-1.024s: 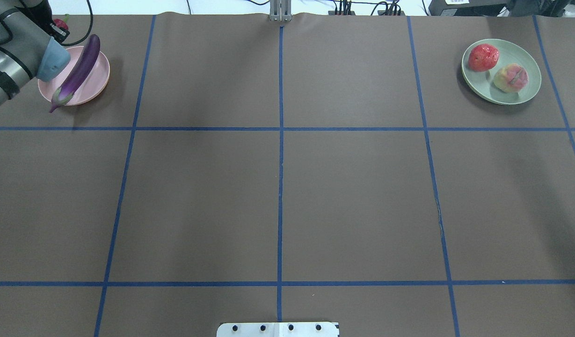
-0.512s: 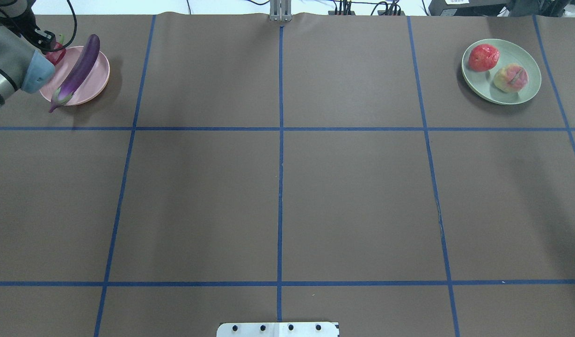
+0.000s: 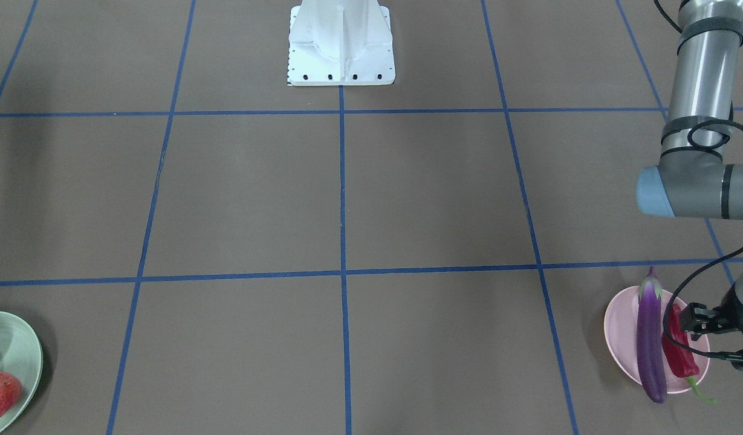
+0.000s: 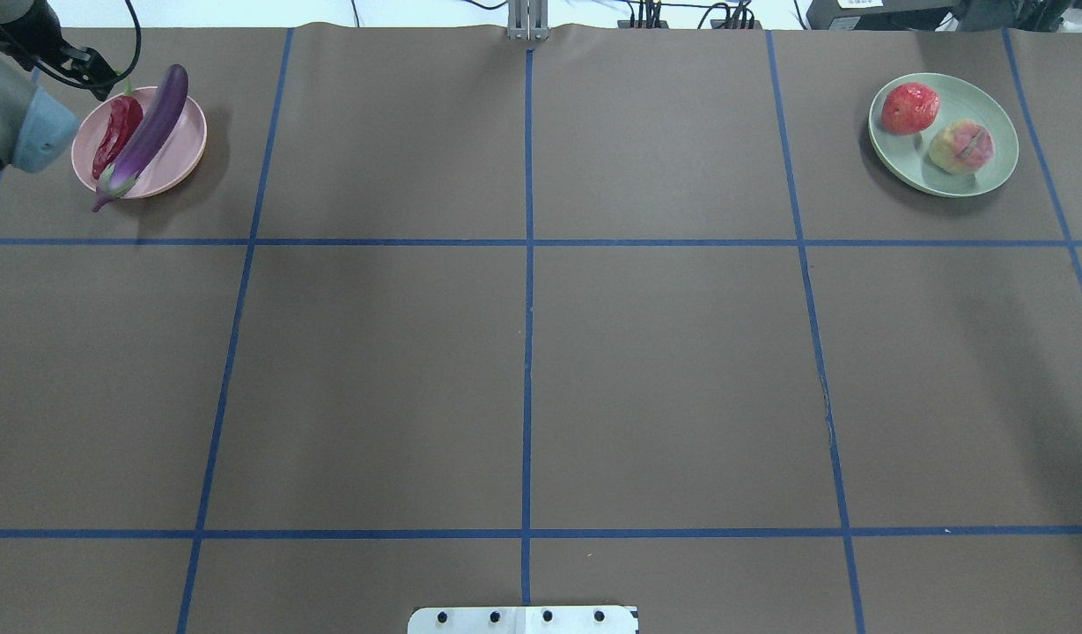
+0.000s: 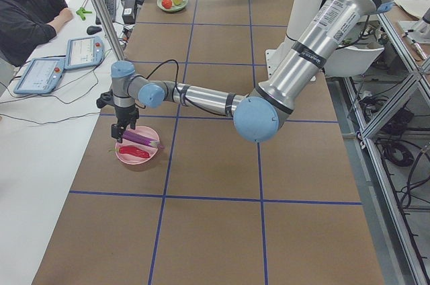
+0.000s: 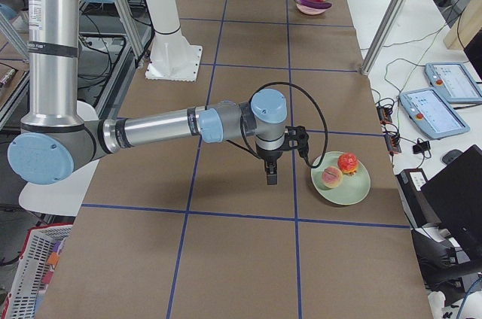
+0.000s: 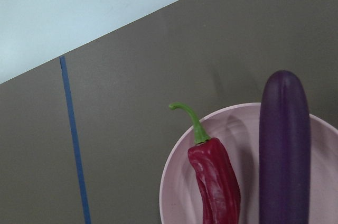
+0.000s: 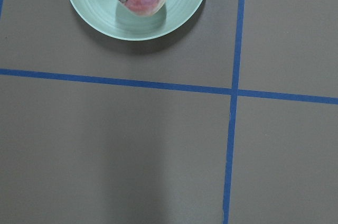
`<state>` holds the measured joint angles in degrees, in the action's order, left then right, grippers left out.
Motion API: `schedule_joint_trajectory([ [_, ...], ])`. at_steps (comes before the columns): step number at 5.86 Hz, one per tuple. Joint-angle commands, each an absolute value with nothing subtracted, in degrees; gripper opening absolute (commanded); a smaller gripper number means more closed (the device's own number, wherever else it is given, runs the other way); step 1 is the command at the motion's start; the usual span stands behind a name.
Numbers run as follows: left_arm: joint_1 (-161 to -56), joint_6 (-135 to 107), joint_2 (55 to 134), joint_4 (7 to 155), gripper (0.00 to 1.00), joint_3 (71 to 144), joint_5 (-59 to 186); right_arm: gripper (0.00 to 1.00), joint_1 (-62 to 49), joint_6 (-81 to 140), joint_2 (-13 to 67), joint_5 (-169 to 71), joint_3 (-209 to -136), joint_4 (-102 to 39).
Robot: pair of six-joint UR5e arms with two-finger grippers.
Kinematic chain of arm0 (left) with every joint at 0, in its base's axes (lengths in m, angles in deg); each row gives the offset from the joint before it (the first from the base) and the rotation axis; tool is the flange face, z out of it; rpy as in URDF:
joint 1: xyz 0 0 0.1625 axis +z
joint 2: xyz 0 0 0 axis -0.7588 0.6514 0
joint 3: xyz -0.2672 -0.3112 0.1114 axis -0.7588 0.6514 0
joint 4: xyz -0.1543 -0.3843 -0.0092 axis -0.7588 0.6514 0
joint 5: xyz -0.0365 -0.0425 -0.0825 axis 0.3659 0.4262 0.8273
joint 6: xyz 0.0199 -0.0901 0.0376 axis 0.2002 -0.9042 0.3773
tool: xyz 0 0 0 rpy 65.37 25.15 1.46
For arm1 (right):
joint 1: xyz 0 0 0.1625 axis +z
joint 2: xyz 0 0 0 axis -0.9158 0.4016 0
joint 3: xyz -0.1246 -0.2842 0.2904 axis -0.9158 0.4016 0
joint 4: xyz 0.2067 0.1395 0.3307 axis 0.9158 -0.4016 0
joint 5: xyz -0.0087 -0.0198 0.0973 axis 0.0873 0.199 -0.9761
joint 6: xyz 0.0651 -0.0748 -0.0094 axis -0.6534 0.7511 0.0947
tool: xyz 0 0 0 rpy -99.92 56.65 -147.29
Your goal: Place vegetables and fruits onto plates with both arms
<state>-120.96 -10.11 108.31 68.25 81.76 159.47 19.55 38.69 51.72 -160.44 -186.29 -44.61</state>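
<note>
The purple eggplant [image 4: 149, 132] and the red chili pepper [image 4: 116, 136] lie side by side on the pink plate [image 4: 180, 158] at the far left. The left wrist view shows the chili [image 7: 216, 182] and the eggplant [image 7: 285, 150] below, with no fingers in sight. My left gripper [image 3: 710, 326] hangs just above the plate's outer edge, open and empty. The pomegranate [image 4: 910, 107] and the peach [image 4: 961, 147] rest on the green plate [image 4: 923, 167] at the far right. My right gripper [image 6: 271, 178] points down beside that plate; I cannot tell whether it is open or shut.
Blue tape lines divide the brown table [image 4: 523, 370] into squares. The robot's white base [image 3: 341, 42] stands at the near middle edge. A metal post [image 4: 527, 22] and cables sit at the far edge. An operator [image 5: 27, 9] sits beside the table with tablets.
My left arm has drawn back to the left. The chili, earlier at the gripper by the plate's far edge, now lies on the pink plate beside the eggplant.
</note>
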Motion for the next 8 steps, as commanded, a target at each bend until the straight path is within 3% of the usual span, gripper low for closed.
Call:
schedule_joint_trajectory([
  [1, -129.9, -7.3, 101.0, 62.5, 1.00, 91.8, 172.2, 1.00, 19.5, 38.8, 51.6, -160.4, -186.4, -44.6],
  [3, -132.7, -7.2, 94.4, 37.2, 1.00, 107.9, 175.1, 1.00, 19.5, 38.8, 51.2, -160.4, -186.3, -44.8],
  [6, -139.2, 10.9, 77.7, 36.5, 1.00, 120.9, 175.7, 1.00, 19.5, 38.8, 51.2, -160.4, -186.3, -44.9],
  [8, -139.2, 6.8, 71.8, 44.3, 1.00, 123.0, 175.7, 1.00, 19.0, 39.0, 51.2, -160.2, -186.5, -44.7],
])
